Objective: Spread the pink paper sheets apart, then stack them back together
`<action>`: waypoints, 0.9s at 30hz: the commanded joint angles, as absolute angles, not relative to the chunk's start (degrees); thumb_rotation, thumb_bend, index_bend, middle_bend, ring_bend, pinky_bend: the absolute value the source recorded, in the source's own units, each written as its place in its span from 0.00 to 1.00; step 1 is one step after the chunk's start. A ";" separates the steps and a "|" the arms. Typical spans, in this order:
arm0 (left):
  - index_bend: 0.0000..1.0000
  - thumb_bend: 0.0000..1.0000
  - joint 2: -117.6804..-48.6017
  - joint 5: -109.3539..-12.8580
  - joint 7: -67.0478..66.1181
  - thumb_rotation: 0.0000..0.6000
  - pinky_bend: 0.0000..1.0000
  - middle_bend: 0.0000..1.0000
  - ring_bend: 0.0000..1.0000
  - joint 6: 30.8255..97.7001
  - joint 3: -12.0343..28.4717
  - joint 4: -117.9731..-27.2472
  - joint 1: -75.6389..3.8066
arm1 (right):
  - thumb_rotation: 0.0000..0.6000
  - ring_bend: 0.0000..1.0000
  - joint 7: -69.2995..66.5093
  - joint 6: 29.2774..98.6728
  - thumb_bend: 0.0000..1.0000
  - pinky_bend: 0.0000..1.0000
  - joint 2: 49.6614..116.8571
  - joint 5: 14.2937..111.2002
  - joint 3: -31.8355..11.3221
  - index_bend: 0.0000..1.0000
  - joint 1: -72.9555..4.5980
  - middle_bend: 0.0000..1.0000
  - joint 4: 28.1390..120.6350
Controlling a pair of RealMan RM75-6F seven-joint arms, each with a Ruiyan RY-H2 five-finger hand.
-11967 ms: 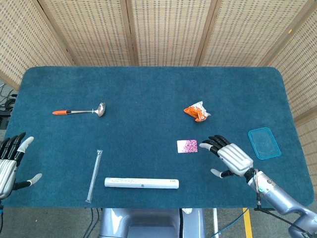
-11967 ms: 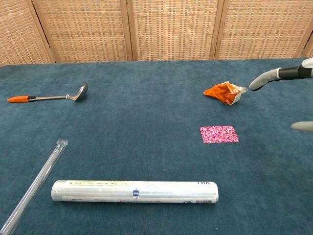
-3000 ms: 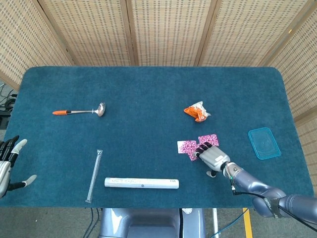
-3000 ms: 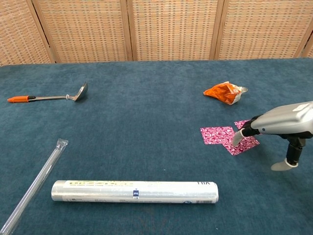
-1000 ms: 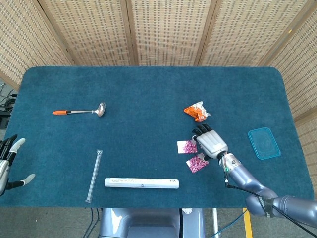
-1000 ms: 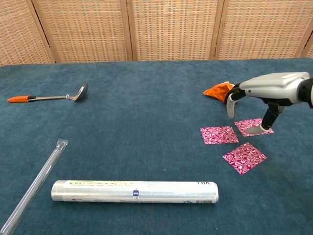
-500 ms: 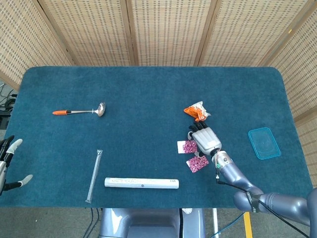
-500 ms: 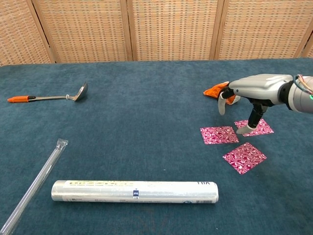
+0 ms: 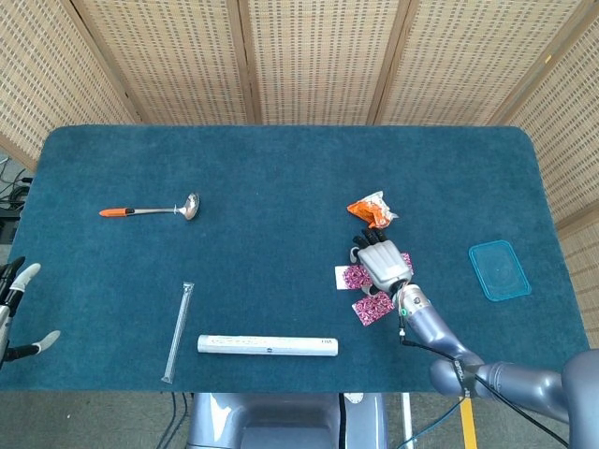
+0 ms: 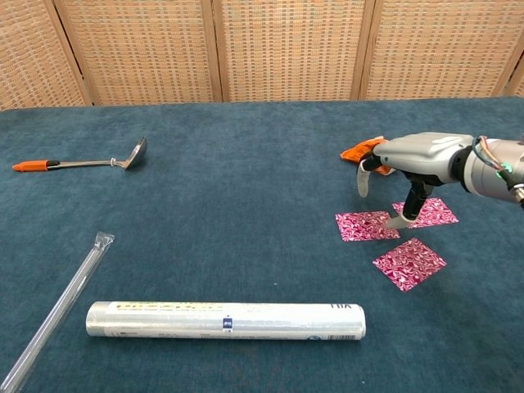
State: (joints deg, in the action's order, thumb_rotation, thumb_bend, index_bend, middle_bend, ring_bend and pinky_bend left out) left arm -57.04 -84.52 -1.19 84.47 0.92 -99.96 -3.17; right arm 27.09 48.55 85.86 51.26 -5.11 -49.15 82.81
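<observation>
Three pink patterned paper sheets lie apart on the blue table. In the chest view the left sheet (image 10: 364, 225), the far right sheet (image 10: 431, 211) and the near sheet (image 10: 409, 263) form a triangle. My right hand (image 10: 413, 157) hovers over them with its fingers pointing down and apart. One fingertip (image 10: 398, 221) touches down at the left sheet's right edge. From the head view the right hand (image 9: 382, 263) covers much of the sheets; the left sheet (image 9: 352, 277) and near sheet (image 9: 373, 307) show. My left hand (image 9: 13, 304) is at the table's left edge, open and holding nothing.
An orange snack packet (image 10: 365, 151) lies just behind the right hand. A long white roll (image 10: 225, 320) and a clear plastic sleeve (image 10: 57, 315) lie near the front edge. A ladle (image 10: 78, 162) is at the far left, a blue lid (image 9: 498, 269) at the right.
The single stack has been spread into three sheets. In the last second my right hand slid left from the far right sheet to the left sheet's edge. The left hand barely moved.
</observation>
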 commanded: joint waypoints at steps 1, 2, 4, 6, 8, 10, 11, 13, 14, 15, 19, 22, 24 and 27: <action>0.09 0.00 -57.01 -84.48 -1.17 0.95 0.00 0.00 0.00 84.56 0.91 -99.93 -3.08 | 1.00 0.00 26.99 48.19 0.25 0.00 86.55 51.56 -4.93 0.35 -49.19 0.16 82.00; 0.09 0.00 -57.00 -84.43 -1.17 0.95 0.00 0.00 0.00 84.57 0.91 -99.91 -3.05 | 1.00 0.00 27.01 48.09 0.25 0.00 86.79 51.74 -4.85 0.35 -49.21 0.16 81.69; 0.09 0.00 -56.95 -84.23 -1.22 0.95 0.00 0.00 0.00 84.62 0.89 -99.90 -2.90 | 1.00 0.00 27.04 47.70 0.25 0.00 87.75 52.25 -4.51 0.35 -49.26 0.16 80.50; 0.09 0.00 -56.90 -84.21 -1.25 0.95 0.00 0.00 0.00 84.73 0.88 -99.95 -2.80 | 1.00 0.00 26.91 47.64 0.25 0.00 88.34 52.69 -4.40 0.35 -49.20 0.16 79.65; 0.09 0.00 -56.84 -84.19 -1.27 0.95 0.00 0.00 0.00 84.87 0.90 -99.99 -2.71 | 1.00 0.00 26.93 47.52 0.25 0.00 88.74 53.16 -4.21 0.35 -49.17 0.16 78.95; 0.09 0.00 -56.81 -84.19 -1.31 0.95 0.00 0.00 0.00 85.01 0.87 -100.02 -2.59 | 1.00 0.00 26.99 47.47 0.25 0.00 89.26 53.81 -4.00 0.35 -49.13 0.16 78.06; 0.09 0.00 -56.81 -84.20 -1.34 0.95 0.00 0.00 0.00 85.03 0.85 -100.04 -2.55 | 1.00 0.00 26.89 47.42 0.25 0.00 89.46 54.00 -4.00 0.35 -49.10 0.16 77.76; 0.09 0.00 -56.80 -84.17 -1.39 0.95 0.00 0.00 0.00 85.11 0.83 -100.09 -2.45 | 1.00 0.00 26.75 47.25 0.25 0.00 89.86 54.44 -3.98 0.35 -49.07 0.16 77.02; 0.09 0.00 -56.79 -84.17 -1.40 0.95 0.00 0.00 0.00 85.15 0.83 -100.10 -2.42 | 1.00 0.00 26.75 47.22 0.25 0.00 89.97 54.59 -3.96 0.35 -49.07 0.16 76.80; 0.09 0.00 -56.78 -84.17 -1.41 0.95 0.00 0.00 0.00 85.19 0.83 -100.12 -2.39 | 1.00 0.00 26.69 47.20 0.25 0.00 90.05 54.70 -3.97 0.35 -49.04 0.16 76.64; 0.09 0.00 -56.65 -84.14 -1.53 0.95 0.00 0.00 0.00 85.52 0.83 -100.26 -2.14 | 1.00 0.00 26.40 47.06 0.25 0.00 90.68 55.47 -3.96 0.35 -48.88 0.16 75.39; 0.09 0.00 -56.59 -84.12 -1.67 0.95 0.00 0.00 0.00 85.54 0.84 -100.40 -2.09 | 1.00 0.00 26.04 46.86 0.25 0.00 91.05 56.05 -3.97 0.35 -48.73 0.16 74.63; 0.09 0.00 -56.57 -84.13 -1.79 0.95 0.00 0.00 0.00 85.55 0.86 -100.48 -2.08 | 1.00 0.00 25.79 46.75 0.25 0.00 91.28 56.43 -4.02 0.35 -48.66 0.16 74.17; 0.09 0.00 -56.54 -84.14 -1.99 0.95 0.00 0.00 0.00 85.58 0.88 -100.66 -2.06 | 1.00 0.00 25.43 46.53 0.25 0.00 91.56 56.93 -4.07 0.35 -48.56 0.16 73.56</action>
State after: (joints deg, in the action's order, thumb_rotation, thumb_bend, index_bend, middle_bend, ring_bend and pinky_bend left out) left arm -56.54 -84.14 -1.99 85.58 0.88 -100.65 -2.06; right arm 25.50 46.59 91.49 56.84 -4.05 -48.59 73.66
